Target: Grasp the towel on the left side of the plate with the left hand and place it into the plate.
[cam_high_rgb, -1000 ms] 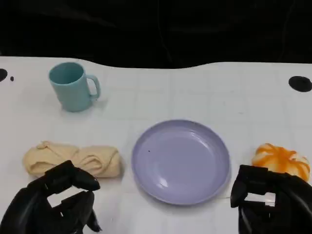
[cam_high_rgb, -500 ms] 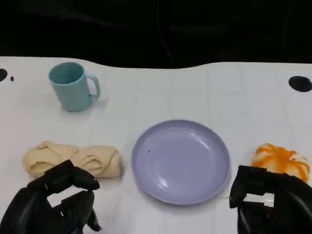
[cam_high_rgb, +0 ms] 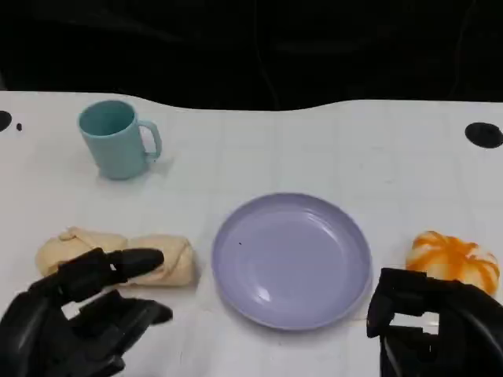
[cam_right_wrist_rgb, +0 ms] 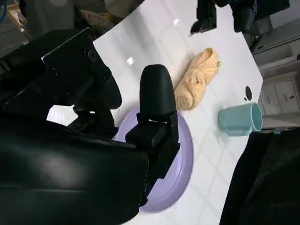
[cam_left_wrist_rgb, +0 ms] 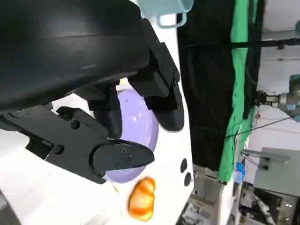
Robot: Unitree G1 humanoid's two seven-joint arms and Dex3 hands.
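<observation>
A rolled beige towel [cam_high_rgb: 118,255] [cam_right_wrist_rgb: 198,78] lies on the white table just left of the lavender plate [cam_high_rgb: 291,259] [cam_right_wrist_rgb: 176,168] [cam_left_wrist_rgb: 136,126]. My left hand [cam_high_rgb: 75,314] [cam_left_wrist_rgb: 103,136] hovers at the near left with its fingers spread apart, one fingertip reaching over the towel's near edge; it holds nothing. My right hand [cam_high_rgb: 436,326] [cam_right_wrist_rgb: 112,122] sits at the near right, right of the plate, fingers curled in with nothing in them. The plate is bare.
A teal mug [cam_high_rgb: 116,139] [cam_right_wrist_rgb: 240,118] stands at the far left, behind the towel. An orange-and-white striped object [cam_high_rgb: 454,259] [cam_left_wrist_rgb: 142,199] lies right of the plate, just beyond my right hand. The table's far edge meets a dark backdrop.
My left hand has uncurled: its fingers spread and reach forward toward the towel. The right hand, towel and plate have stayed in place.
</observation>
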